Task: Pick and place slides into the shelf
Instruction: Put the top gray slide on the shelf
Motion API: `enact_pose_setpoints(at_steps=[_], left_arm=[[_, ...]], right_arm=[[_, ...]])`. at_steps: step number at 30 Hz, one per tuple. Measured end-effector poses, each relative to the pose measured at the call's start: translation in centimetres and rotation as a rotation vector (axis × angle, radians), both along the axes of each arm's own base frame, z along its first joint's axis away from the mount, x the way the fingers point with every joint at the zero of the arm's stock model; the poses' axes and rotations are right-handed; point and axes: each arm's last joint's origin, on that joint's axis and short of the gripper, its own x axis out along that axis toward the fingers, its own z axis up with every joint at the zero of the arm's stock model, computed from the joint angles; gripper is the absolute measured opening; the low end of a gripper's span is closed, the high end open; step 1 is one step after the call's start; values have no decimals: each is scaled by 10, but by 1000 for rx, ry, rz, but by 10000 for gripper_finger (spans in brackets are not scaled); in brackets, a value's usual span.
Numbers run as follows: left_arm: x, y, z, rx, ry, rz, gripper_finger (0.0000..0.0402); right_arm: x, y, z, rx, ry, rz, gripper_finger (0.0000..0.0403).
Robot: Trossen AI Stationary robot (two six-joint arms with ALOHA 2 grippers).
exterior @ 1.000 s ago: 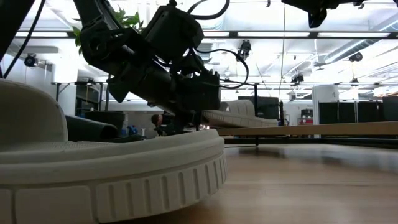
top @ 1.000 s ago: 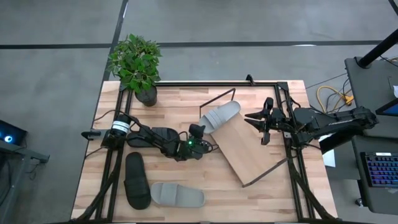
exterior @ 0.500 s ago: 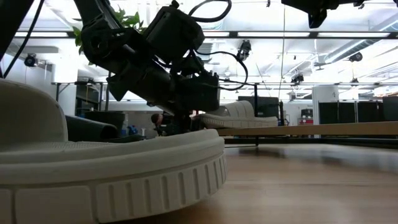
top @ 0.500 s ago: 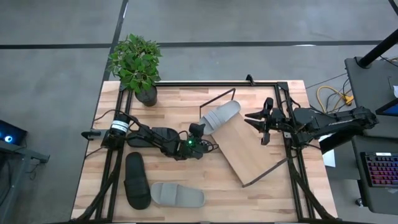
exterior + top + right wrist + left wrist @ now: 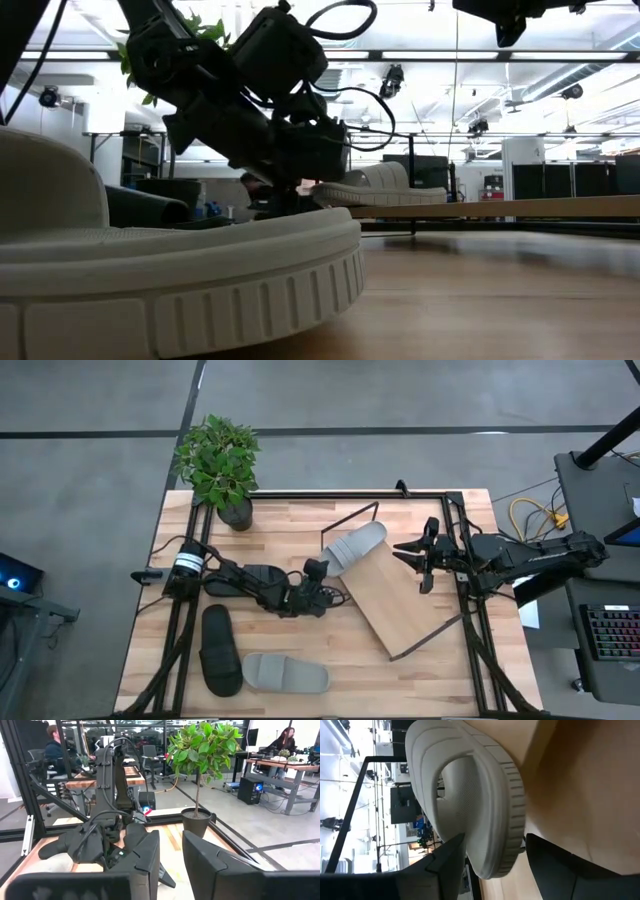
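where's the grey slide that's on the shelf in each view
High view: grey slide at centre, on the shelf's upper end.
Low view: mid-distance, centre, on the board.
Left wrist view: close up, upper centre-left.
Right wrist view: not in it.
Shared landmark: the left end effector beside its heel.

A slatted wooden table [image 5: 300, 525] with a black frame round its edge carries a potted plant [image 5: 220, 465] at its far left corner and the shelf [image 5: 395, 595], a slanted plywood board in a thin black rod frame, right of centre. One light grey slide [image 5: 355, 547] lies on the shelf's far left end. Near the table's left front corner a black slide [image 5: 220, 650] and a second grey slide [image 5: 285, 674] lie just beside each other on the slats.
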Motion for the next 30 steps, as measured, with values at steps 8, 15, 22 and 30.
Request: enact_pose_setpoints(at_steps=[8,15,22,30], left_arm=[[-1,-4,1,4,2,-12,192],[-2,-4,3,46,1,31,192],[-10,-4,10,101,55,79,192],[-18,-7,45,207,-58,236,192]], right_arm=[[0,0,0,0,0,0,85],[0,0,0,-1,1,0,75],[0,0,-1,-12,9,3,77],[0,2,-2,-52,31,71,92]])
